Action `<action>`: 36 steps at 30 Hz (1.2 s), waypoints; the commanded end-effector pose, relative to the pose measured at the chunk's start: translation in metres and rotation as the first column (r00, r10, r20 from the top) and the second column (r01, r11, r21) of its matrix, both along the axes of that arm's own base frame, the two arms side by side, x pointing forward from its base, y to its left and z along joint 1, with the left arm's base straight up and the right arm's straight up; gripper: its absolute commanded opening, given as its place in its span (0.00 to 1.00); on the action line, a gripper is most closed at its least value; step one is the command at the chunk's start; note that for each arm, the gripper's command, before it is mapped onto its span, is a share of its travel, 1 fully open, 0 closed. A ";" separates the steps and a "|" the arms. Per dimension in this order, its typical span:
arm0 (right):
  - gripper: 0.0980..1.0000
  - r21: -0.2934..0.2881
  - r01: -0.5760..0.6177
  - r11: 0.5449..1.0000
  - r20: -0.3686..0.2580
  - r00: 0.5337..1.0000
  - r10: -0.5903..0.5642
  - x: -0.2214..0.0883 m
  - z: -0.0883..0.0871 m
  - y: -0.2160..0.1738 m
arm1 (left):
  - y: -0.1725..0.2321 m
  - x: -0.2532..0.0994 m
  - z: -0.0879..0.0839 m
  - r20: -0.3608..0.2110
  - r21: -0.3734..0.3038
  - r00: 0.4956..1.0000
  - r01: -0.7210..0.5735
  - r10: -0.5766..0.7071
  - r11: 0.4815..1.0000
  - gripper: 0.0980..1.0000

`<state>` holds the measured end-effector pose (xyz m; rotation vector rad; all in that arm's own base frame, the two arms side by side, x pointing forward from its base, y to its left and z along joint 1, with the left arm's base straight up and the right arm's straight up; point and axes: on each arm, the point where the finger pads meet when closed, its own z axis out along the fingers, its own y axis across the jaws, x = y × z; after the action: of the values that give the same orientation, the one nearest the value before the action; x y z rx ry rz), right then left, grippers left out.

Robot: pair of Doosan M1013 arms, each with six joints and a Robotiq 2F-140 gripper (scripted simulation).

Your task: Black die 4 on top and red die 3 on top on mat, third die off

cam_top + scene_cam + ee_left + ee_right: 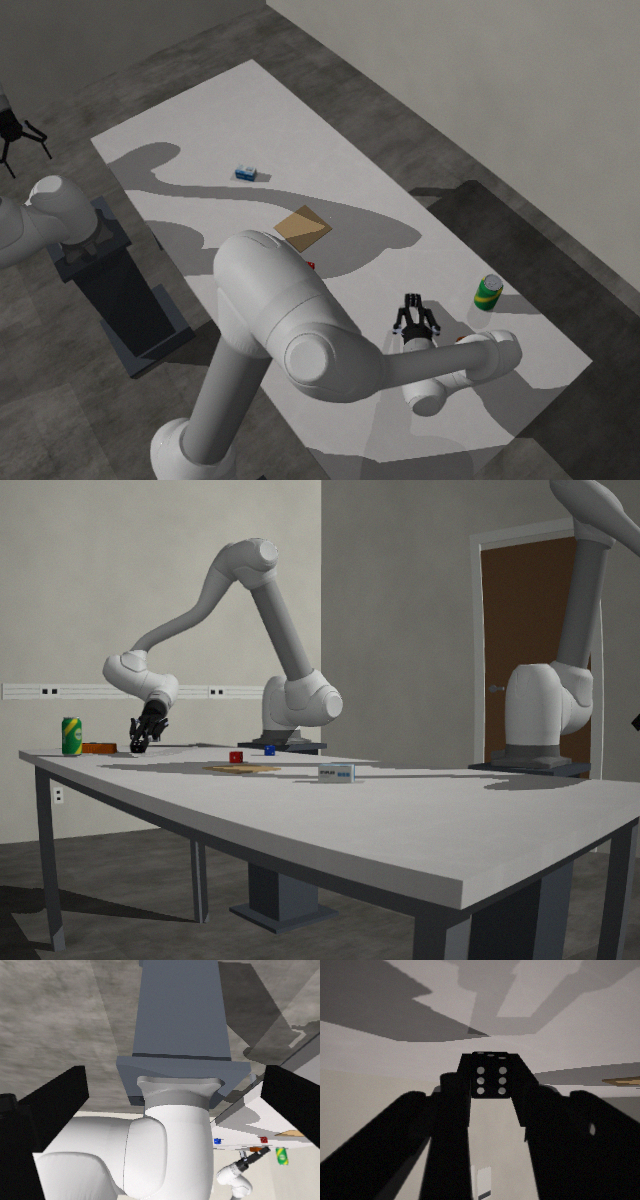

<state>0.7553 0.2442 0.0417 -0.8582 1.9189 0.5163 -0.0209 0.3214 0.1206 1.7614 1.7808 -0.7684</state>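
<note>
My right gripper (pixel 412 296) (pixel 138 745) (pixel 489 1069) is shut on the black die (pixel 491 1081), low over the table. A six-pip face points at the right wrist camera; whether the die touches the table cannot be told. The red die (pixel 311 265) (pixel 236 757) (pixel 264 1140) stands on the table beside the tan mat (pixel 302 229) (pixel 240 768) (pixel 292 1133), off it and partly hidden by the right arm in the top view. The blue die (pixel 269 750) (pixel 217 1141) is off the mat, hidden in the top view. My left gripper (pixel 32 167) (pixel 174 1081) is open and empty, away from the table.
A green can (pixel 487 293) (pixel 71 736) (pixel 282 1156) stands near the right gripper. An orange multimeter (pixel 461 339) (pixel 100 747) (pixel 255 1149) lies near it, mostly hidden by the right arm in the top view. A blue-white staples box (pixel 245 173) (pixel 336 772) lies beyond the mat.
</note>
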 end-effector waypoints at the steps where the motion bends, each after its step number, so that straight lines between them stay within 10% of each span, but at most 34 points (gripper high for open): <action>1: 0.16 0.000 0.000 1.000 0.002 1.000 0.000 0.000 0.001 0.000 | 0.000 0.000 0.000 0.000 0.001 1.000 0.000 0.000 1.000 1.00; 36: 0.16 0.000 0.000 1.000 0.002 1.000 0.000 0.000 -0.004 0.000 | 0.000 0.000 0.000 0.000 0.001 1.000 0.000 0.000 1.000 1.00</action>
<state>0.7553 0.2442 0.0374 -0.8583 1.9187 0.5163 -0.0209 0.3214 0.1206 1.7614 1.7808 -0.7684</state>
